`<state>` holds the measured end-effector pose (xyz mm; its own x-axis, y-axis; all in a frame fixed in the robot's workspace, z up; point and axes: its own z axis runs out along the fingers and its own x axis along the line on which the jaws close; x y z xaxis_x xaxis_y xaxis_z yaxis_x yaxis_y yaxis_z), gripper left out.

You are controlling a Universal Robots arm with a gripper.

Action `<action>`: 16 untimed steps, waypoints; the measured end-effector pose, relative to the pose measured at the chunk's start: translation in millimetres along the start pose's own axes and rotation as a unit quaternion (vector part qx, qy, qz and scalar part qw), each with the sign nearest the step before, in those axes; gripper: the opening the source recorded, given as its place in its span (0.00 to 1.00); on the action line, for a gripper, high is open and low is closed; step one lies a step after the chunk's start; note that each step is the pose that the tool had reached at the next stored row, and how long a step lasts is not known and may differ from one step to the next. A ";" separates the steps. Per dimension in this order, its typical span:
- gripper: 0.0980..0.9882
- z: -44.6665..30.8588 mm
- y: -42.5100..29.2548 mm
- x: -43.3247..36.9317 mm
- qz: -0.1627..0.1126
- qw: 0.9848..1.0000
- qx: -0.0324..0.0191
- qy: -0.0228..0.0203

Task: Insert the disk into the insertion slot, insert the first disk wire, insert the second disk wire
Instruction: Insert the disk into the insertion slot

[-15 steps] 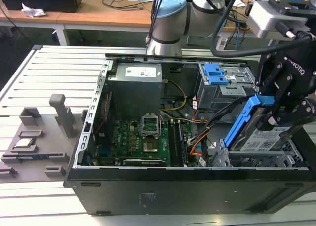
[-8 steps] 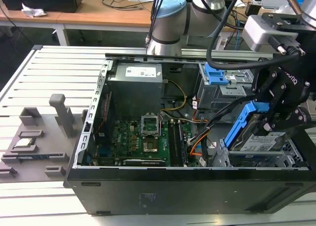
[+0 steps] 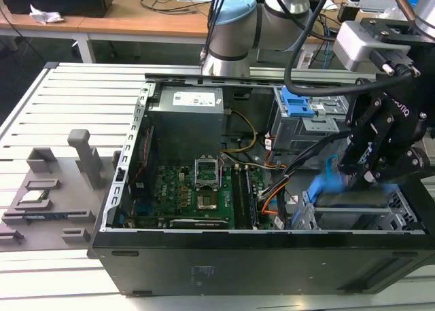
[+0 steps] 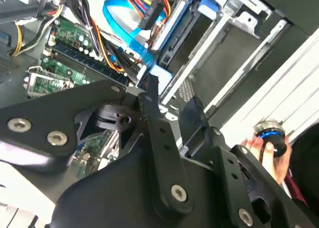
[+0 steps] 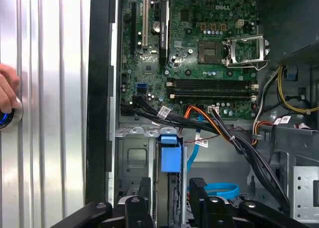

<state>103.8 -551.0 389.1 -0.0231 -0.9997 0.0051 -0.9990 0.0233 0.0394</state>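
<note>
The disk [image 5: 169,156] stands edge-on in its bright blue caddy, partly down inside the insertion slot [image 5: 133,158], a silver metal cage in the case corner [image 3: 309,219]. My gripper [image 5: 172,188] sits right over it, a black finger on each side of the caddy, standing open. The gripper [image 3: 363,168] hangs above the cage at the exterior view's right. The first disk wire [image 4: 149,11], orange, red and black with a flat black plug, hangs loose beside the cage. The second disk wire [image 4: 122,26], a flat blue cable, loops free next to it [image 5: 222,190].
A grey bay with a blue latch [image 3: 296,104] sits behind the cage. The motherboard [image 3: 197,195] and power supply [image 3: 187,114] take up the rest of the case. A thick black cable bundle [image 5: 239,143] crosses near the cage. A person's hand [image 4: 264,146] rests on a knob outside the case.
</note>
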 end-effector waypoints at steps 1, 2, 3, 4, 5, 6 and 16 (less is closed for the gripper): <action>0.38 -0.1 0.0 0.0 0.000 1.000 0.000 0.000; 0.37 -0.1 0.0 0.1 0.000 1.000 0.000 0.001; 0.37 -0.1 0.0 0.0 0.000 1.000 0.000 0.001; 0.30 -0.1 0.0 0.0 0.000 1.000 0.000 0.001; 0.15 -0.1 0.0 0.0 0.000 1.000 0.000 0.001; 0.09 -0.1 0.0 0.0 0.000 1.000 0.000 0.001; 0.01 -0.1 0.0 0.0 0.000 1.000 0.000 0.002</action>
<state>103.8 -551.1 389.3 -0.0232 -0.9997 0.0094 -0.9990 0.0235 0.0393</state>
